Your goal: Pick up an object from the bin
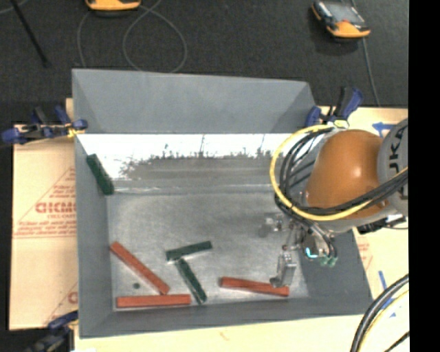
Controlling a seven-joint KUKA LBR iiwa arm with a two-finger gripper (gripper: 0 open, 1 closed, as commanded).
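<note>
I hang over a grey metal bin (192, 103) that stands on tan printed cardboard, with a dark, rough-textured floor (227, 34) beyond; an orange-and-black device (340, 17) lies out there beyond the far wall. The bin's bottom is bare, scuffed metal, paler and scratched in a band along the far side, and its walls slope up steeply round it. My arm comes in from the right, with its rounded orange cover (344, 172) looped about by black and yellow cables (280, 172). My claw (284, 271) is low in the near right part of the bin, and I cannot tell whether it is spread or pressed together. Just under it is the right end of a reddish-brown flat stick (251, 284), long, thin and straight-edged, lying flat on the bottom close to the near wall and running almost level, its left end a touch farther from that wall. Whether I touch it I cannot tell. To the left of it two dark green flat sticks (188, 250) meet in a rough T. Farther left, two more reddish-brown sticks (137, 267) form an open angle near the near left corner, one slanting and one along the near wall. A dark green bar (100, 174) leans in the far left corner, well apart from me.
</note>
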